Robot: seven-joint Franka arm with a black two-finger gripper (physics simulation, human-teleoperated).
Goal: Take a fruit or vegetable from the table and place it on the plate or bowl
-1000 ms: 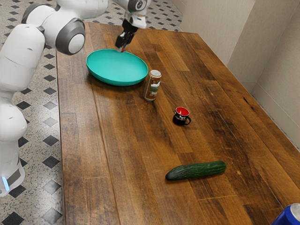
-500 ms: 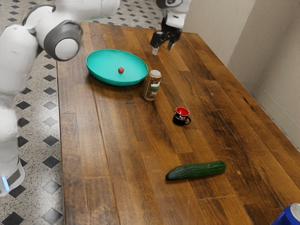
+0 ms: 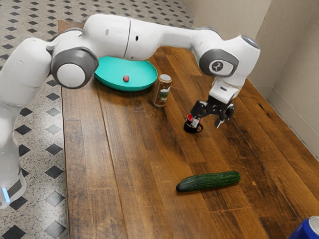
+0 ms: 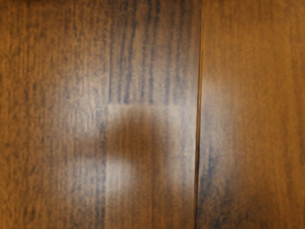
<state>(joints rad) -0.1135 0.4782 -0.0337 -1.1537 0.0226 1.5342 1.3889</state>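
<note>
The small red fruit (image 3: 126, 78) is now lying inside the teal plate (image 3: 145, 74), so the task is looking done, while the gripper (image 3: 208, 120), wide open and holding nothing, is moving well away from that plate.

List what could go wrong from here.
1. The open gripper hangs right beside the mug, so a sweep or descent might knock it over.
2. The cucumber is long and round. A grab away from its middle may let it tilt or roll.
3. The way to the plate passes the upright can, which a low carry could tip.
</note>
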